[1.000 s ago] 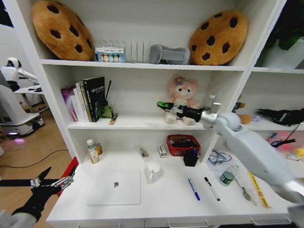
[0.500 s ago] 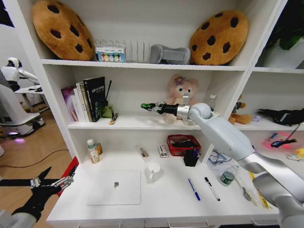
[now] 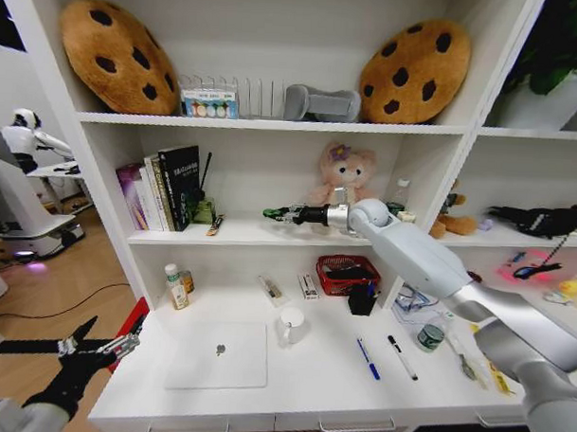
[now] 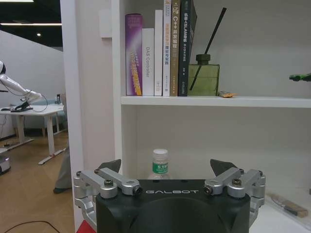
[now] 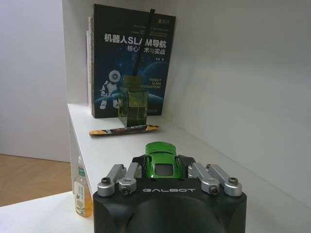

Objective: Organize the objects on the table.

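My right gripper (image 3: pixel 277 214) reaches over the middle shelf (image 3: pixel 250 235) and is shut on the tiny green toy car (image 5: pixel 162 159), which sits between its fingers just above the shelf board. The car's green tip (image 4: pixel 301 76) also shows in the left wrist view. On the white table (image 3: pixel 311 380) lie the silver laptop (image 3: pixel 217 354), a blue pen (image 3: pixel 367 358) and a black pen (image 3: pixel 402 357). My left gripper (image 3: pixel 99 347) hangs open off the table's left end, holding nothing (image 4: pixel 166 167).
Books (image 3: pixel 161 188), a green diffuser bottle (image 5: pixel 132 106) and a small orange packet (image 5: pixel 124 130) stand on the shelf ahead of the car. A pink plush bear (image 3: pixel 345 175) sits behind my right arm. A white mug (image 3: pixel 290 325), red basket (image 3: pixel 347 273) and small bottles are on the table.
My right arm has swung left along the middle shelf with the green car, from in front of the bear toward the books, and dropped slightly. The left arm has stayed still.
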Robot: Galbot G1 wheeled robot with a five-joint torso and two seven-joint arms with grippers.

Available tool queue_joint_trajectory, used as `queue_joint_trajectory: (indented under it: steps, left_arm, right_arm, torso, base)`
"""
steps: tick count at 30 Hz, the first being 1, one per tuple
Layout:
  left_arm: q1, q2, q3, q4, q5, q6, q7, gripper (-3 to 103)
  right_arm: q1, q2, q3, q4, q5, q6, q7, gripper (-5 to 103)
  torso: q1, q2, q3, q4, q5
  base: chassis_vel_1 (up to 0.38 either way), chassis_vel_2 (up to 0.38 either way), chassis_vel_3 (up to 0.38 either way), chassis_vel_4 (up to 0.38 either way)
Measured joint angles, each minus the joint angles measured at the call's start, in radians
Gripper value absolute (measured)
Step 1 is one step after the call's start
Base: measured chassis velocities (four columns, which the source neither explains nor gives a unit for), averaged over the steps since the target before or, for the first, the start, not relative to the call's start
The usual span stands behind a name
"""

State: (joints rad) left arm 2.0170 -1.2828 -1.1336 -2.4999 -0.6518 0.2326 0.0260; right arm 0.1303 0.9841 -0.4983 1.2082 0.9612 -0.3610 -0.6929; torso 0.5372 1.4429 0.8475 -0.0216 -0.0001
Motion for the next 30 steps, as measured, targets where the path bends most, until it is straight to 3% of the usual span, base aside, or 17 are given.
queue_joint_trajectory:
  steps: [14,30]
  left_arm:
    - [0.000,0.000,0.000,0.000,0.000,0.000,0.000,100]
    - [0.000,0.000,0.000,0.000,0.000,0.000,0.000,100]
  right_arm:
    - [0.013,0.059,-0.038,-0.066,-0.028,0.013,-0.005,36]
    - [0.000,0.067,-0.050,-0.061,-0.036,0.028,0.010,36]
  torso:
    - [0.000,0.000,0.000,0.0000,0.0000]
    - [0.000,0.000,0.000,-0.0001,0.0001]
  base:
    - [0.000,0.000,0.000,0.000]
    - [0.000,0.000,0.000,0.000]
